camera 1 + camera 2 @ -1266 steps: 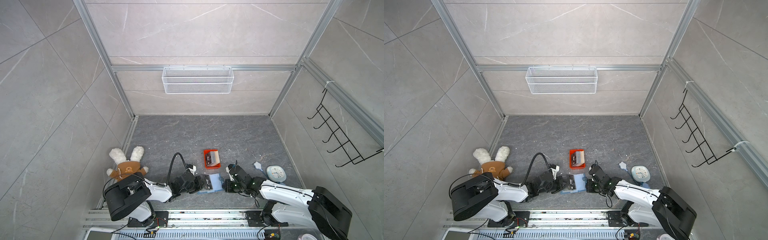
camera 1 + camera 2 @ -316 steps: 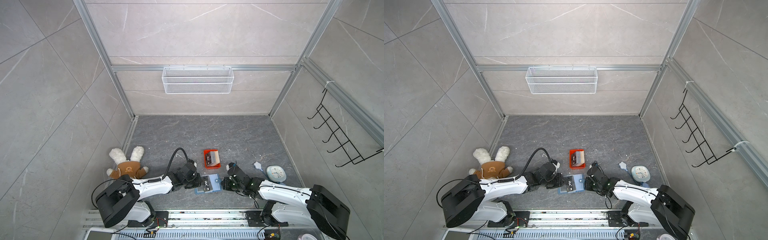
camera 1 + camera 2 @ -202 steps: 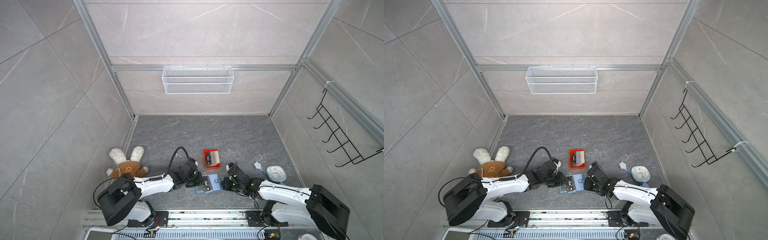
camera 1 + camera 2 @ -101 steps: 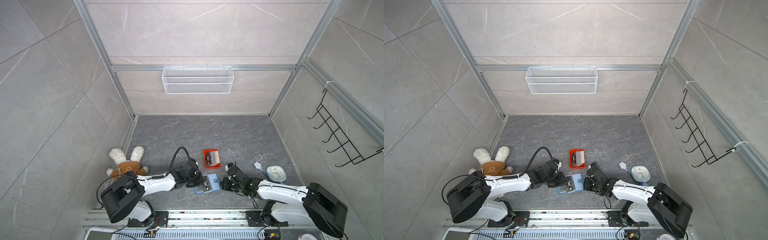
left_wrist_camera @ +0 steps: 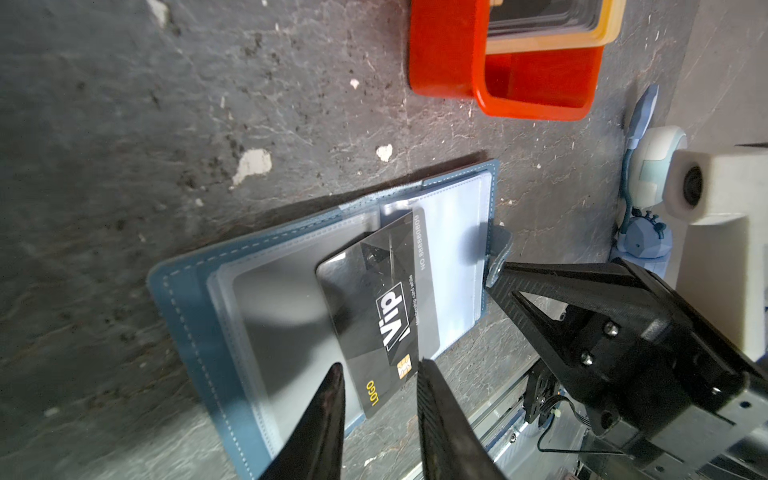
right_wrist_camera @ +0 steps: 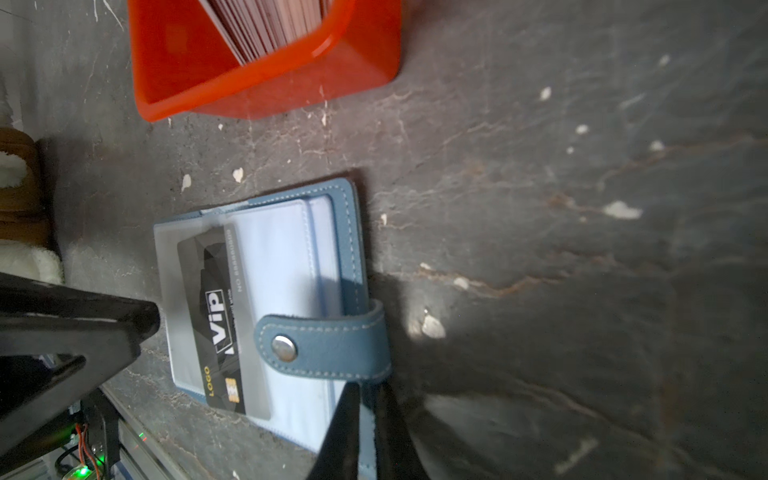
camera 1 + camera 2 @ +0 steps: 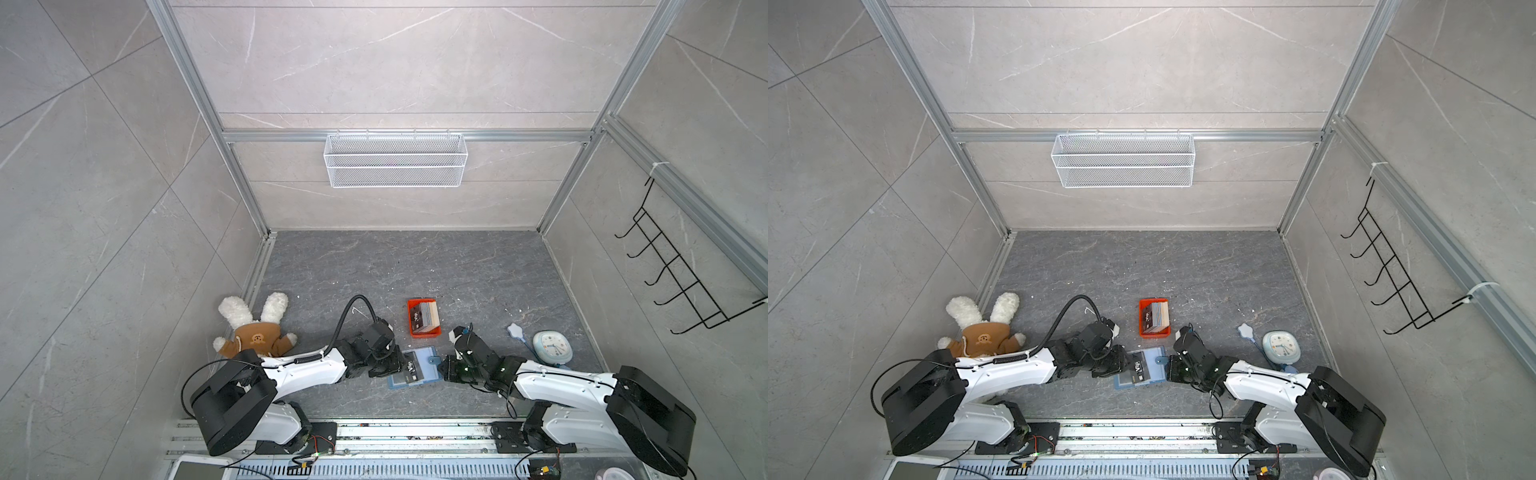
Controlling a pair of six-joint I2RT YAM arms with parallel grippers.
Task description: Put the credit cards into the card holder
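Note:
The blue card holder (image 7: 428, 376) (image 7: 1152, 376) lies open on the floor between both arms, showing clear pockets. A black "VIP" credit card (image 5: 386, 307) (image 6: 216, 307) lies on it, its far end under a clear pocket. My left gripper (image 5: 380, 374) (image 7: 395, 365) stands open, its fingertips on either side of the card's near corner. One finger stands clear of the card. My right gripper (image 6: 368, 390) (image 7: 442, 370) is shut on the holder's cover edge (image 6: 353, 249), beside the snap tab. More credit cards (image 7: 426, 322) (image 6: 270, 25) stand in the orange tray.
The orange tray (image 7: 423, 334) (image 7: 1154, 332) sits just behind the holder. A plush bunny (image 7: 253, 328) lies at the left wall. A small blue clock (image 7: 552, 347) sits at the right. A wire basket (image 7: 395, 166) and a hook rack (image 7: 681, 282) hang on the walls.
My left gripper's jaws have widened a little around the card's near end. My left arm has drawn back a little to the left, while my right arm has stayed nearly in place over the last second.

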